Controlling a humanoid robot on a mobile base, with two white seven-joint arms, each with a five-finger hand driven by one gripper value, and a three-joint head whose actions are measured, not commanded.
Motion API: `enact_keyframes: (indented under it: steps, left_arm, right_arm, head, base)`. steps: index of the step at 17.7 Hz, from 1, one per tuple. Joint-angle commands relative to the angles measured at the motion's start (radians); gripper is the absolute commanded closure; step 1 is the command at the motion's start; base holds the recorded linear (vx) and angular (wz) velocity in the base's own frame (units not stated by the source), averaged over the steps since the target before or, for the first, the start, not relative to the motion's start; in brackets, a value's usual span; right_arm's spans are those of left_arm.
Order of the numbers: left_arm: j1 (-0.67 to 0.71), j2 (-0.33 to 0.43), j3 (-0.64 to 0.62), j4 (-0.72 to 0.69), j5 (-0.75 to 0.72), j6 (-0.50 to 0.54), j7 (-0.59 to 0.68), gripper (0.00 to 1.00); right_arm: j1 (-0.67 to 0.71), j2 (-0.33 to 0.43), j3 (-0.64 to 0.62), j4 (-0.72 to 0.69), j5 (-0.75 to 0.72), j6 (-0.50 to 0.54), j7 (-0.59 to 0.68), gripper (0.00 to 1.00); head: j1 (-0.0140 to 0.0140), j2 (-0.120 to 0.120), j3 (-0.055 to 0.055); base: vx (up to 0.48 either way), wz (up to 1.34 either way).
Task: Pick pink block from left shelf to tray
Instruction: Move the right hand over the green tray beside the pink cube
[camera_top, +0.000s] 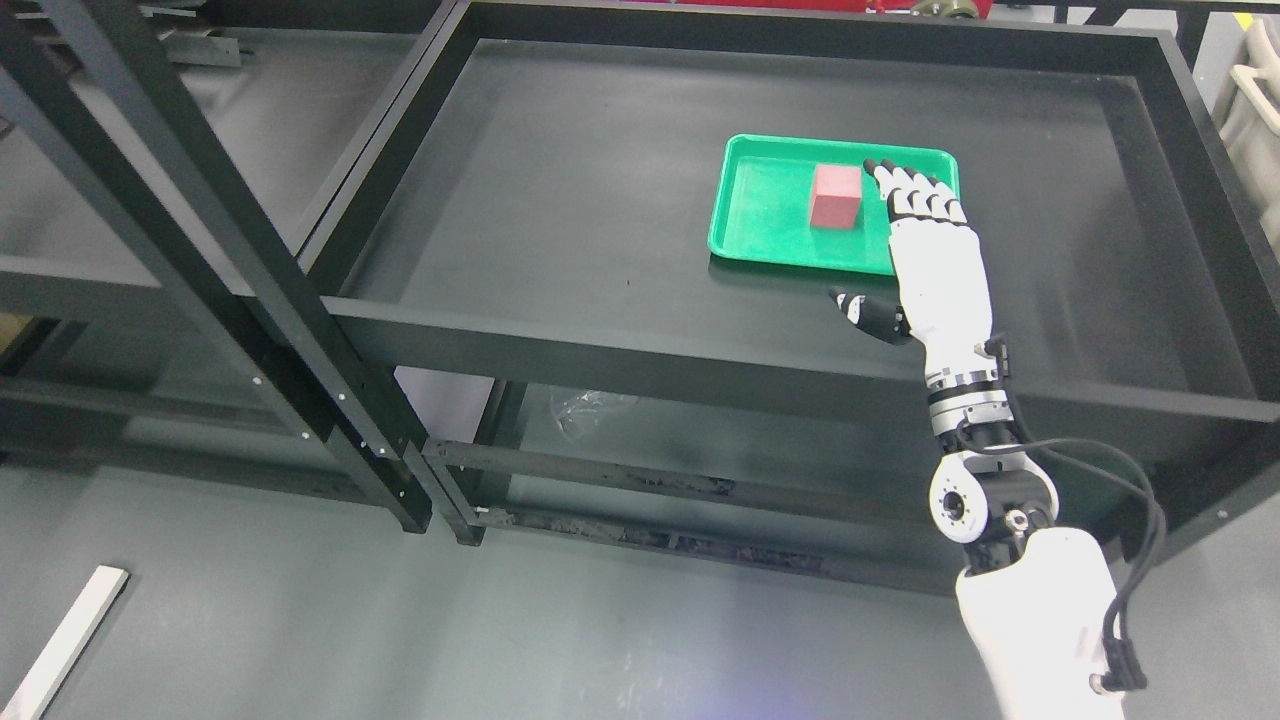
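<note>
**Pink block sitting in the tray, right hand open beside it**

While the head view is looking down from above, the pink block (836, 196) is sitting inside the green tray (760, 215), roughly at the tray's middle, upright on one flat face. The tray is lying on the dark surface of the large black shelf (560, 190), toward its right half and nearer the front rail than the back wall.

Coming in from the lower right of the picture, the right arm is reaching up over the shelf's front rail (620, 355). Its white forearm is showing a bundle of black cables (1130, 520) looping off the wrist joint. The right hand (925, 250) is hovering over the tray's right portion with its back turned up to the camera. Its fingers (905, 190) are stretching out almost straight and lying close together, their dark tips pointing toward the tray's far edge, and the thumb (865, 310) is sticking out sideways to the left over the shelf in front of the tray's near rim. The hand is holding nothing. The nearest fingertip is lying just beside the block's upper right corner; whether it is touching the block cannot be told from this angle.

To the left, a second black shelf frame (200, 230) is standing with its slanted uprights crossing the picture. On the grey floor at the lower left, a white strip (65, 640) is lying at an angle.
</note>
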Motion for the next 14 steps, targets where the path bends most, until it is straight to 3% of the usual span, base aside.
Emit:
enact_keyframes:
  steps: [1, 14]
  left_arm:
    - [0.000, 0.017, 0.000, -0.017, 0.000, 0.001, 0.000, 0.00]
    - [0.000, 0.017, 0.000, -0.017, 0.000, 0.001, 0.000, 0.00]
  right_arm:
    - [-0.103, -0.017, 0.027, 0.058, 0.016, 0.015, 0.078, 0.00]
    - [-0.226, -0.017, 0.029, 0.170, 0.014, 0.061, 0.082, 0.00]
  head:
    - [0.0000, 0.000, 0.000]
    - [0.0000, 0.000, 0.000]
  base:
    - [0.242, 0.00]
    - [0.212, -0.02]
